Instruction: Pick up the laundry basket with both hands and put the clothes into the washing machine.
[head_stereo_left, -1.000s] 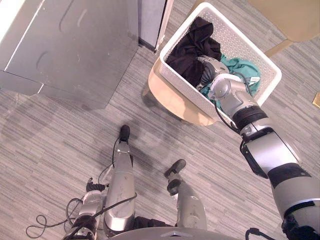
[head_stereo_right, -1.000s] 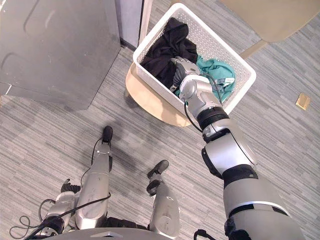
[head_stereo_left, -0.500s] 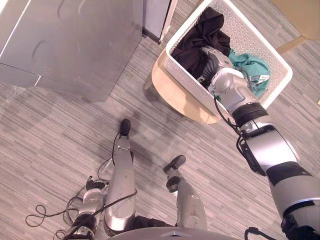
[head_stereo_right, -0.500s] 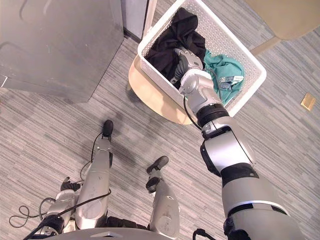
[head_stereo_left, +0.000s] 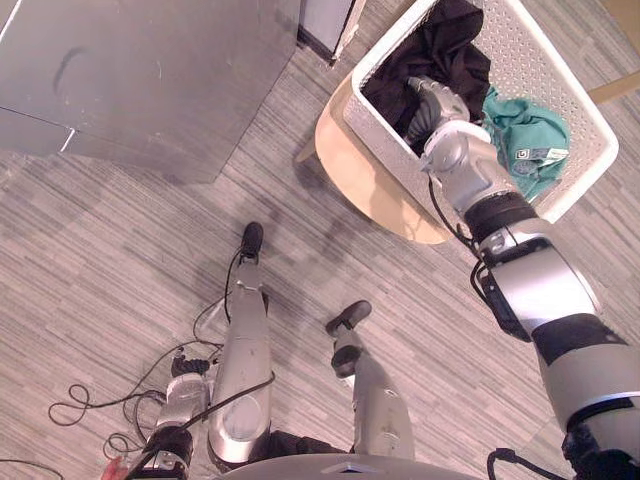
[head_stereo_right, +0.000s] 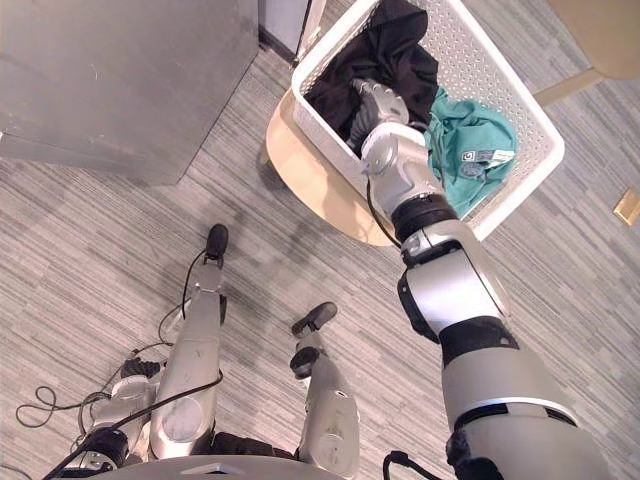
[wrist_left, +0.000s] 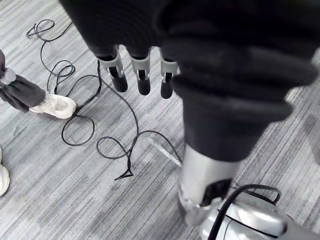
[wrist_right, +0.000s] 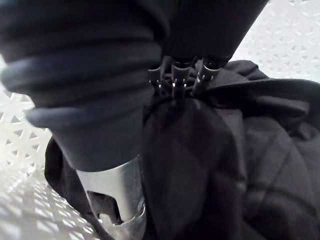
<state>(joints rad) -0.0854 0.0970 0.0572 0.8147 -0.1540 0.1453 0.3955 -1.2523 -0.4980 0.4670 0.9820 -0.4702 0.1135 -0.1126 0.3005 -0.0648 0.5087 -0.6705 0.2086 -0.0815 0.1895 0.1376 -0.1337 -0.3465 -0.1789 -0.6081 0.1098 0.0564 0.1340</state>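
Observation:
A white perforated laundry basket sits on a round pale wooden stool. Inside it lie a black garment and a teal garment. My right hand reaches over the near wall into the basket. Its fingers dig into the black garment, with cloth bunched between them and the thumb. My left hand hangs low over the floor, fingers straight, holding nothing. The big grey washing machine stands to the left of the basket.
Grey striped carpet covers the floor. In the left wrist view a person's white shoe and dark trouser leg stand close to my left hand. A narrow gap separates the machine from the stool.
The camera has moved, so the basket now sits higher and further right in view. My right hand stays in the basket, its fingers curled deeper into the black garment.

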